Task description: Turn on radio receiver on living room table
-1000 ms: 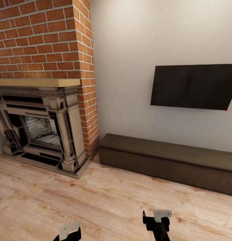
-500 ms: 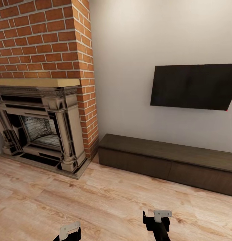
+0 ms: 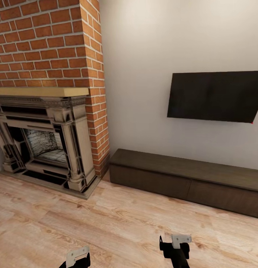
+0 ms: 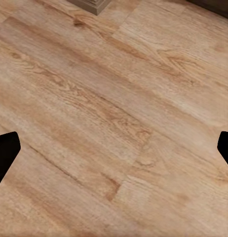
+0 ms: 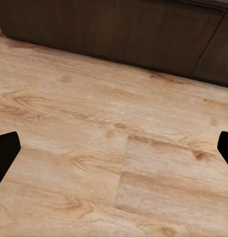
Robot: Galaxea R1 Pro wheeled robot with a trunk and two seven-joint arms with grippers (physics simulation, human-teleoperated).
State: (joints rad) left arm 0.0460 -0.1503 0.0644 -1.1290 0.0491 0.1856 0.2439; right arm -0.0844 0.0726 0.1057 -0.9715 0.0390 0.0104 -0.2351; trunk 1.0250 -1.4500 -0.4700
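Navigation is my step: both sets of fingers (image 4: 114, 148) (image 5: 114, 148) spread, carrying nothing over floor (image 3: 117, 227), I should turn from fireplace (image 3: 43, 137) and bench (image 3: 188, 178) to find the radio.

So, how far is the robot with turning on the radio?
Nothing looks done yet. The head view faces a brick fireplace, a wall TV and a dark bench. Both grippers, left and right, hang open over wood floor. Finding the radio remains.

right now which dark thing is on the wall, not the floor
The TV: a flat black panel mounted on the wall, above the long brown bench, which stands on the floor.
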